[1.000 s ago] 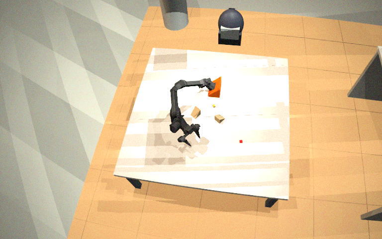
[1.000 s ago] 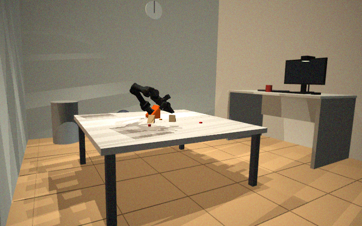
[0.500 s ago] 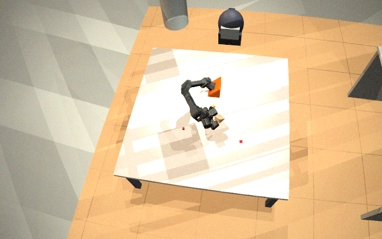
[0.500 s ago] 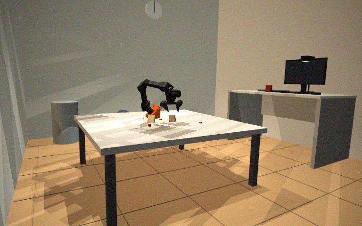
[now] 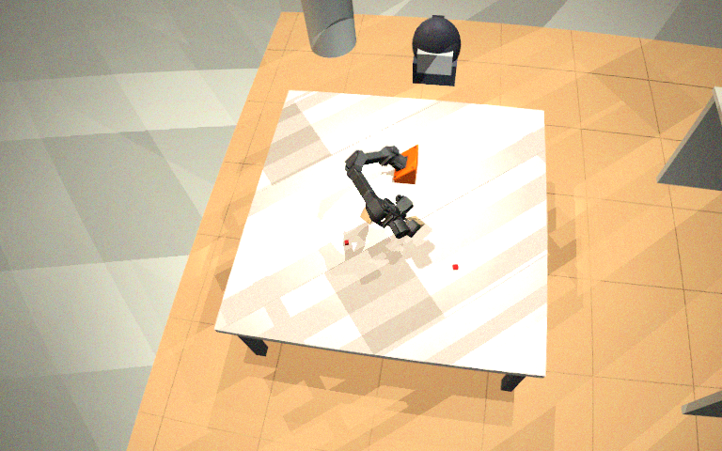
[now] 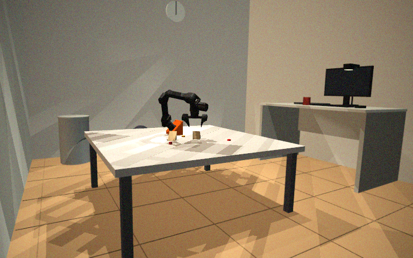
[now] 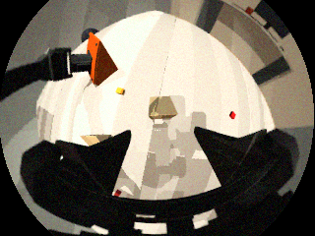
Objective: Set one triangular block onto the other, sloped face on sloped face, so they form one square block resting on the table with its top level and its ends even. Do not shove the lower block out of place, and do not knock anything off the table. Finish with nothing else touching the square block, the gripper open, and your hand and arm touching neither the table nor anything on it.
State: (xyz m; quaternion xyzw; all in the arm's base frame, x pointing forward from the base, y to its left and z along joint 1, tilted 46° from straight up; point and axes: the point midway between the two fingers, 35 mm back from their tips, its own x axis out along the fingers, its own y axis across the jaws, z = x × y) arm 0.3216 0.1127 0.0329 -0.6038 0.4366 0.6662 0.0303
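One tan triangular block (image 6: 196, 135) (image 7: 162, 108) rests on the table (image 5: 494, 318) (image 6: 127, 162). In the top view the arm mostly hides it. The other, lighter tan triangular block (image 5: 366, 214) (image 6: 172, 135) stands apart from it; in the wrist view this block (image 7: 94, 139) is partly hidden behind the left finger. My gripper (image 6: 195, 126) (image 7: 163, 132) is open and empty, fingers pointing down. It hangs above the table near the first block and touches neither block. In the wrist view that block lies just beyond the gap between the fingertips.
An orange wedge-shaped mount (image 5: 410, 165) (image 6: 179, 127) (image 7: 100, 64) stands at the arm's base. A small yellow cube (image 6: 183, 136) (image 7: 120, 90) lies between mount and blocks. One red cube (image 5: 346, 242) (image 6: 170, 143) lies near the lighter block; another red cube (image 5: 455, 267) (image 6: 228, 140) (image 7: 232, 115) lies farther right.
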